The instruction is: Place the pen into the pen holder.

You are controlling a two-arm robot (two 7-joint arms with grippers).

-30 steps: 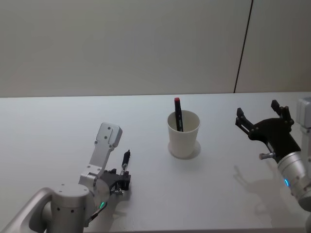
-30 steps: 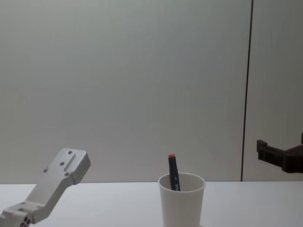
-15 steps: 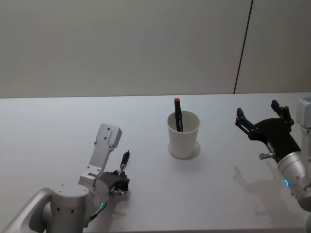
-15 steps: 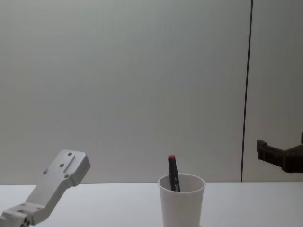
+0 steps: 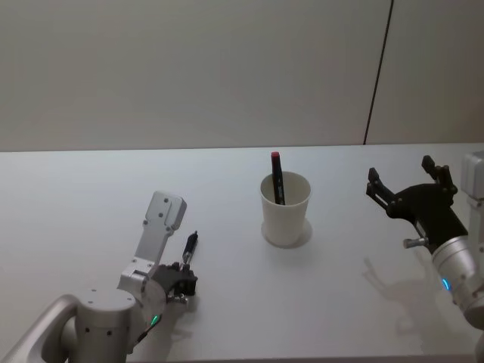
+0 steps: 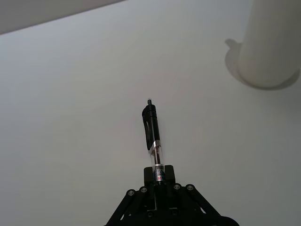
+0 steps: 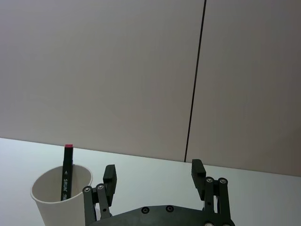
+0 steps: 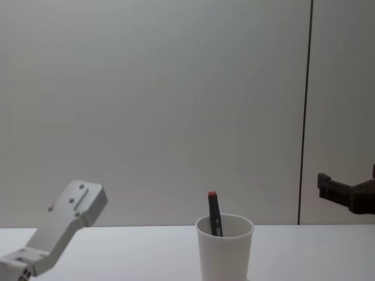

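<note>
my left end effector [image 6: 158,176] pinches pen [image 6: 152,134] by end, near left, leaving length free for pen holder [image 5: 285,215]; right end effector [image 7: 154,170] spread, empty, at right

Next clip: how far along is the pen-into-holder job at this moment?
Done: a red-capped marker already stands in the pen holder. In hand: the left gripper is shut on a black pen, low and to the left of the holder, apart from it. Left: carry that pen over the rim and release it inside. The right gripper is open, idle on the holder's right.
</note>
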